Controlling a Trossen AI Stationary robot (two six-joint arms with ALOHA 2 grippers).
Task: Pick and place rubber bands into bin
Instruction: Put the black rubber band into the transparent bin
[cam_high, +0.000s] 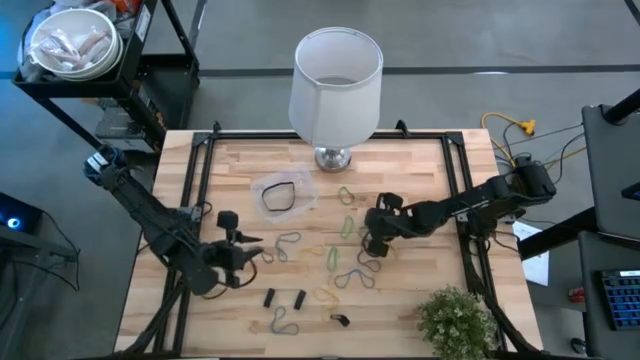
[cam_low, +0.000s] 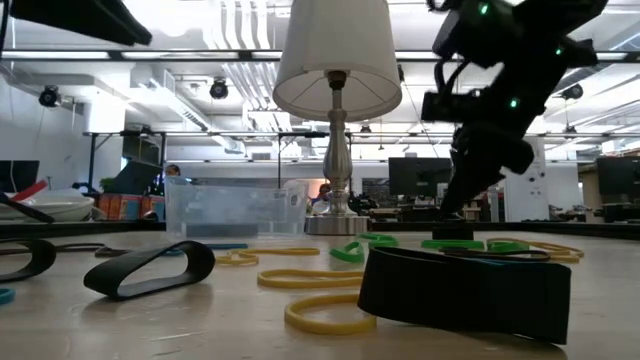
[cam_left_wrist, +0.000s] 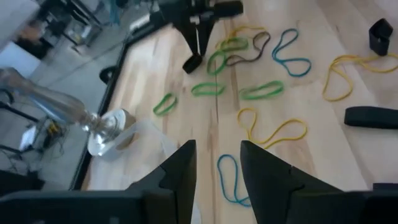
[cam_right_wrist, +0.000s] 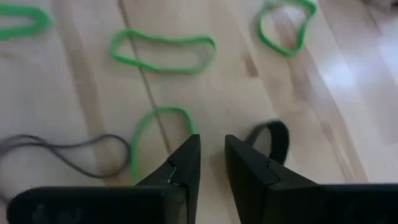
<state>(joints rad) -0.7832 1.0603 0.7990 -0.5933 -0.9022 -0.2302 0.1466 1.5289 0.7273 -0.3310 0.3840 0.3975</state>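
Observation:
Many rubber bands lie flat on the wooden table: green ones (cam_high: 347, 225), yellow ones (cam_high: 325, 297), short black ones (cam_high: 270, 297) and thin blue-grey loops (cam_high: 355, 275). The clear bin (cam_high: 300, 182) stands on the table in front of the lamp and has a black band (cam_high: 280, 197) in it. My left gripper (cam_high: 256, 240) hovers open over the left-middle of the table, above a blue loop (cam_left_wrist: 230, 177). My right gripper (cam_right_wrist: 212, 155) is low over the right-middle, slightly open. A green band (cam_right_wrist: 155, 134) lies on one side of it and a black band (cam_right_wrist: 270, 140) on the other.
A white-shaded lamp (cam_high: 335, 75) stands at the far middle of the table, just behind the bin. A small green plant (cam_high: 455, 320) sits at the near right corner. A shelf with a white bowl (cam_high: 75, 40) is off the far left corner.

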